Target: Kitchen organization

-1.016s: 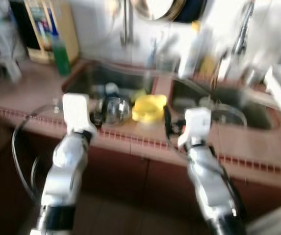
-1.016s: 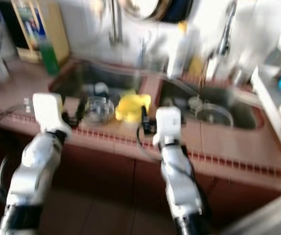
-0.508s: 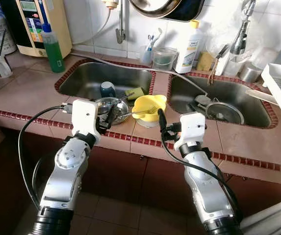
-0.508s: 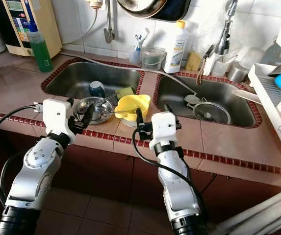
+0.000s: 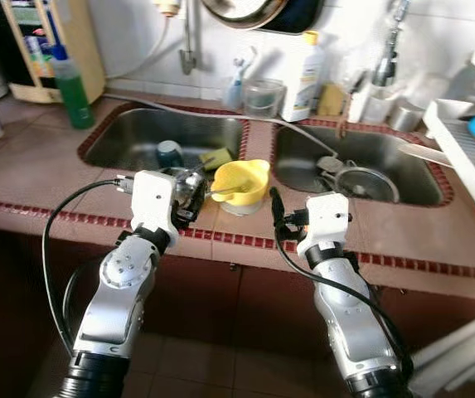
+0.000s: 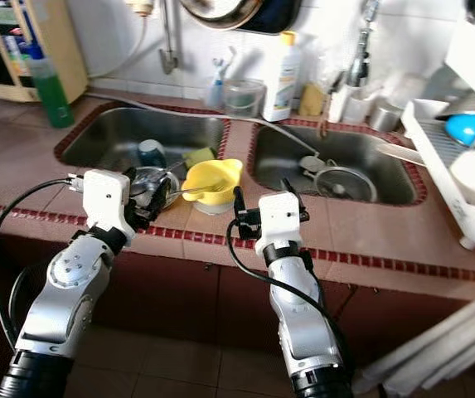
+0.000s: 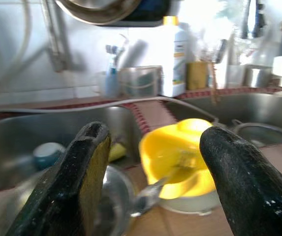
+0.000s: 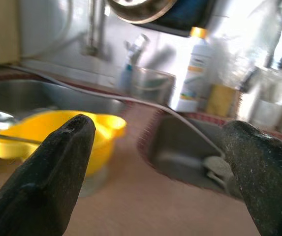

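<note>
Two tools hover over the front edge of the tiled counter (image 5: 46, 178), before two steel sinks. The left tool (image 7: 153, 177) has its two fingers spread apart, holding nothing, just above one steel bowl (image 6: 150, 184) on the counter edge. The right tool (image 8: 158, 162) also has its fingers apart and empty, near one yellow bowl (image 5: 239, 181) that stands on the strip between the left sink (image 5: 138, 137) and the right sink (image 5: 411, 166); a utensil rests in that bowl. One white bottle (image 5: 302, 66) and one green bottle (image 5: 71, 83) stand along the back. One dish rack (image 6: 444, 166) sits at the right.
</note>
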